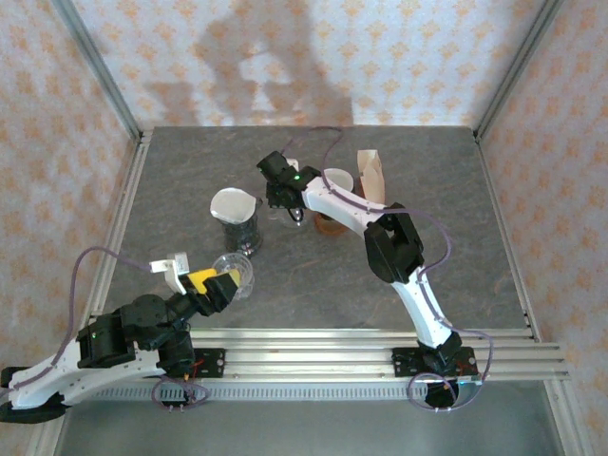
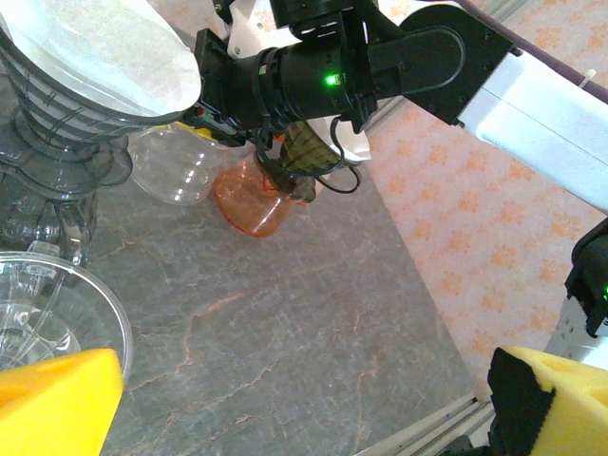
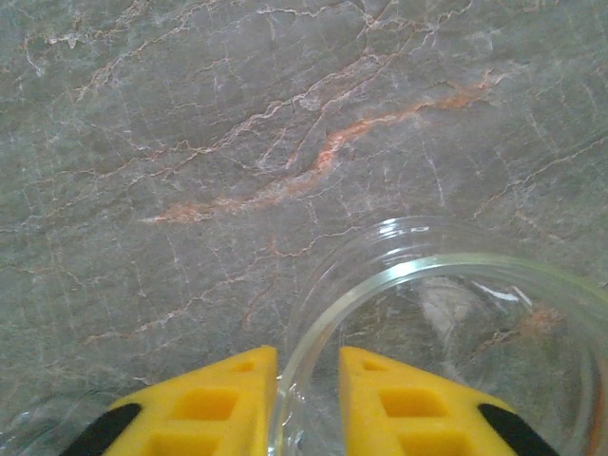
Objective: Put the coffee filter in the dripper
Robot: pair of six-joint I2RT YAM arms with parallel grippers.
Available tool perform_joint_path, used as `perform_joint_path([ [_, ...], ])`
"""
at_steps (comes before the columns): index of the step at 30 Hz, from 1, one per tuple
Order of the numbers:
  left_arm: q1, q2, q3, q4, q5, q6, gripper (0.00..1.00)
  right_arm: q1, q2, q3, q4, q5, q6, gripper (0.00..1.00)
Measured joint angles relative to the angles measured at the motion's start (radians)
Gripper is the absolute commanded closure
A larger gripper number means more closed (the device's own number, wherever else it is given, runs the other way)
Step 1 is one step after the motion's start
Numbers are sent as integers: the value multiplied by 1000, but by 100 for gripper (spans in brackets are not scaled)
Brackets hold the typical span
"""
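- Coffee filter (image 2: 95, 47): white paper, lying in the mouth of the ribbed dripper (image 2: 57, 109). The dripper stands about mid-tabletop, a little toward the left edge. From how it lies, we judge the placement largely made. Whether the paper is seated right down into the cone we cannot tell.
- Right gripper (image 3: 307, 399): reaches in just right of the dripper. Its yellow pads straddle the rim of a clear jar (image 3: 418, 264), one inside and one outside, with a narrow gap between them. We cannot tell whether they actually bite the glass. An orange cup (image 2: 249, 198) stands just beside the jar.
- Left gripper (image 2: 304, 404): jaws spread wide and holding nothing, raised near the tabletop's near edge beside a clear cup (image 2: 47, 304).
- Handling, our judgement: the filter is very light, thin and limp. It will crease or tear under a hard pinch and shift at the slightest nudge.
- Best hold, our judgement: the upper edge where it stands clear of the dripper rim, taken lightly with the soft pads. Press down along the paper wall, not across it.
- The dripper looks top-heavy on its stand, so a sideways push is risky.
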Motion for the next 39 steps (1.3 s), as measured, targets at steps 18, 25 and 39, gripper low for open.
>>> perform_joint_path([
  [18, 0, -2, 0, 0, -3, 0, 0, 69, -170, -234, 17, -3, -7, 97],
  [25, 0, -2, 0, 0, -4, 0, 1, 151, -300, -415, 34, 10, 5, 97],
  [39, 0, -1, 0, 2, -4, 0, 0, 338, -646, -838, -22, 88, 79, 89],
])
